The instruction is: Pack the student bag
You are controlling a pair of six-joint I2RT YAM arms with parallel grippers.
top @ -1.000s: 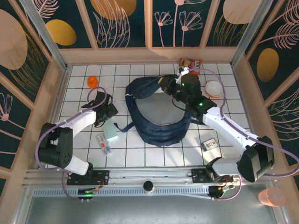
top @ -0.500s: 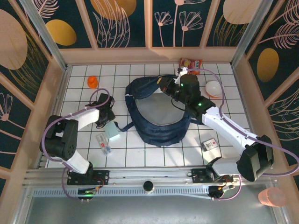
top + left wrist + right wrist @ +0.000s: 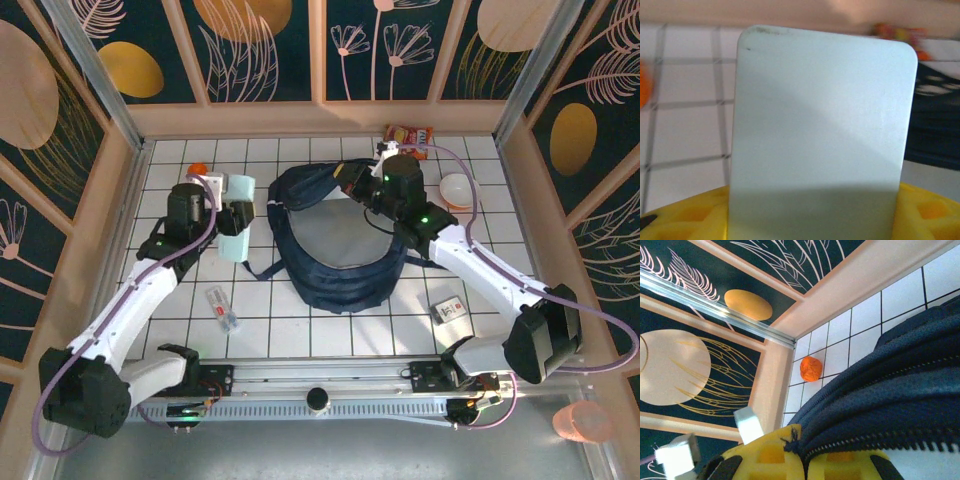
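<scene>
The student bag [image 3: 345,250], navy with its top mouth open, lies in the middle of the tiled table. My right gripper [image 3: 357,186] is shut on the bag's zip rim at the far edge; the yellow fingers [image 3: 765,455] pinch the navy fabric [image 3: 900,390] by the zipper. My left gripper [image 3: 222,205] hangs left of the bag, shut on a pale mint flat card-shaped thing [image 3: 237,228]. This card [image 3: 820,125] stands upright between that gripper's [image 3: 812,217] yellow fingers [image 3: 685,220]. The bag's dark edge [image 3: 935,120] lies to its right.
An orange ball [image 3: 198,172] sits at the far left near the wall, also orange ball [image 3: 811,368]. A red snack packet [image 3: 408,137] and white bowl [image 3: 458,190] lie at far right. A small box [image 3: 450,309] and a clear packet [image 3: 222,308] lie near the front.
My left gripper closed on the pale card on the table, lifted it and carried it farther back beside the bag's left side. The right gripper kept its hold on the rim.
</scene>
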